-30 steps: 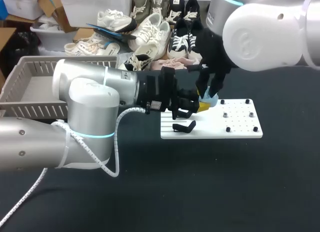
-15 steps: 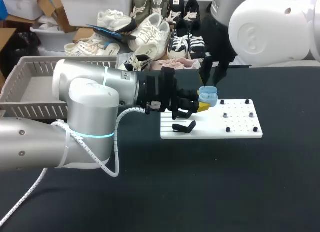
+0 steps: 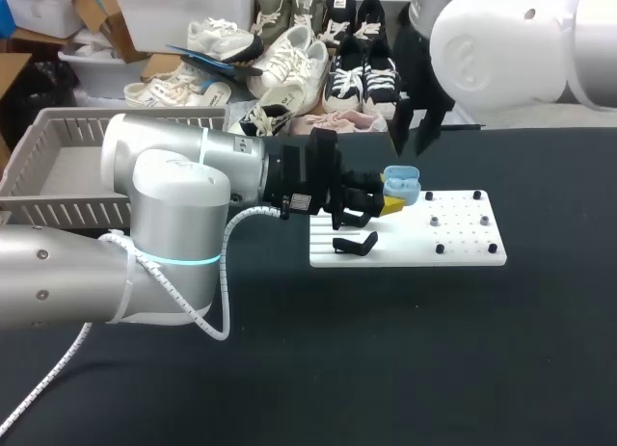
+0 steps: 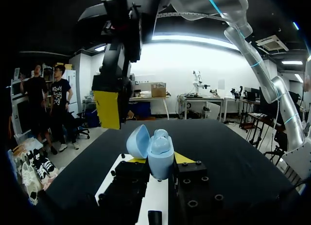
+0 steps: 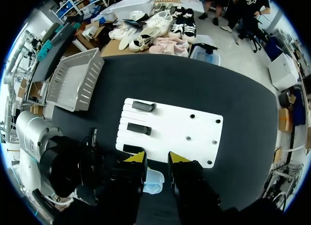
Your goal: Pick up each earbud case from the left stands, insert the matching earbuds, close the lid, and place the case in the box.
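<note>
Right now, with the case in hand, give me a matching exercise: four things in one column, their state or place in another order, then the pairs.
Things
1. earbud case
2. right pincer
3. white board
4. grey basket

States or places
A. flat on the black table, carrying black stands
B. open, nothing in it, raised above the case
C. light blue, lid open, clamped in the left pincer
D. at the far left in the head view

Pairs: 1-C, 2-B, 3-A, 4-D
</note>
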Available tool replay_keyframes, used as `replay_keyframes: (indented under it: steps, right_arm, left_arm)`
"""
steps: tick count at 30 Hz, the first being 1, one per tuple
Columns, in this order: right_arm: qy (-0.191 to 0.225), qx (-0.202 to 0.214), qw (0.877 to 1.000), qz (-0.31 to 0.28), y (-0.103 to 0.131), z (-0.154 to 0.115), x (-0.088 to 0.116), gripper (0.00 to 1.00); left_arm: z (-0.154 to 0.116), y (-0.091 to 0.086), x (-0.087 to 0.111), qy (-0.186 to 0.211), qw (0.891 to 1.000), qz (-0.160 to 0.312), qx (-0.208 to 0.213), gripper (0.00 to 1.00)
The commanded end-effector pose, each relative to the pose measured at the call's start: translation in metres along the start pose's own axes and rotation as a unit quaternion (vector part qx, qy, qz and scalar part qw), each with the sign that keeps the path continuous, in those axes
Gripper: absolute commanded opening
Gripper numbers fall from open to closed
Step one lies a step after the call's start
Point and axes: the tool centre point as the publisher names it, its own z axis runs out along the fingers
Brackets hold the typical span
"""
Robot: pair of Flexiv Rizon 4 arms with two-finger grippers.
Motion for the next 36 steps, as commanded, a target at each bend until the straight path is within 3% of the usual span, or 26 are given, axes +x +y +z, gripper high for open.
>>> replay_keyframes:
  steps: [1,36]
  right_arm:
    - [0.011,-0.002,1.0,0.002,-0.001,0.005,-0.003,0.27]
    - [0.01,-0.016,1.0,0.022,0.002,-0.003,0.037,0.25]
  left_arm:
    - [0.0,0.001,0.0,0.0,1.0,0.0,0.001,0.0]
    - [0.0,0.001,0.0,0.0,1.0,0.0,0.001,0.0]
